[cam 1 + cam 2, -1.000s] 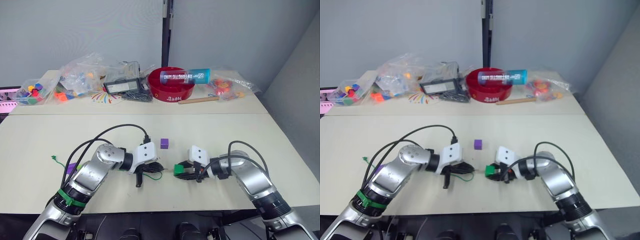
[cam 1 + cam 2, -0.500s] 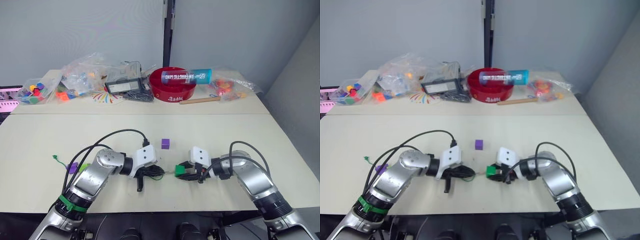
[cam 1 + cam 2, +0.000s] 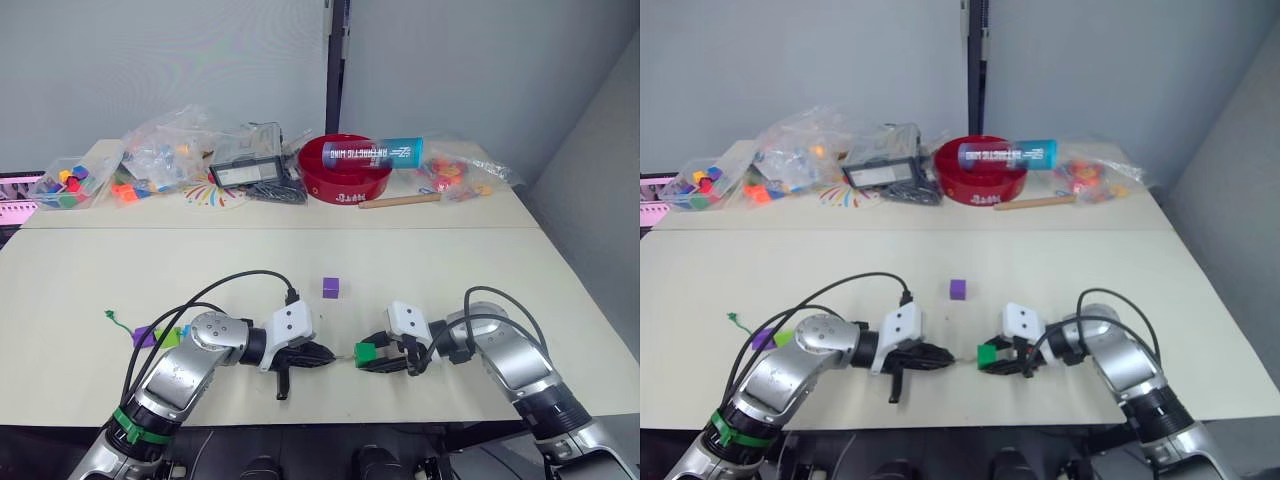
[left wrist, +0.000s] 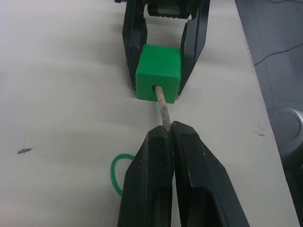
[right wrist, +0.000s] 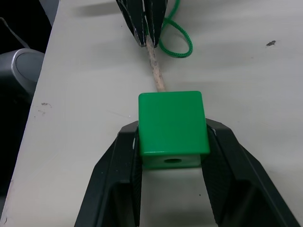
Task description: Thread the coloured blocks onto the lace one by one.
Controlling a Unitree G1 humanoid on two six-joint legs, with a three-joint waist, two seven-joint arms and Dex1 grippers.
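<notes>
My left gripper (image 4: pixel 171 137) is closed on the stiff pale tip of the lace (image 4: pixel 163 105), which has just entered the hole of the dark green block (image 4: pixel 159 71) clamped in my right gripper (image 5: pixel 173 142), low over the table (image 3: pixel 560 280) — if either wrist tilts a little, I think the tip can jam or slip back out. At the far edge, the red bowl (image 3: pixel 345 185) carries a blue tube (image 3: pixel 370 152) across its rim, and the clear bags (image 3: pixel 160 150) hold small toy pieces — one purple block (image 3: pixel 330 287) lies loose near my grippers.
</notes>
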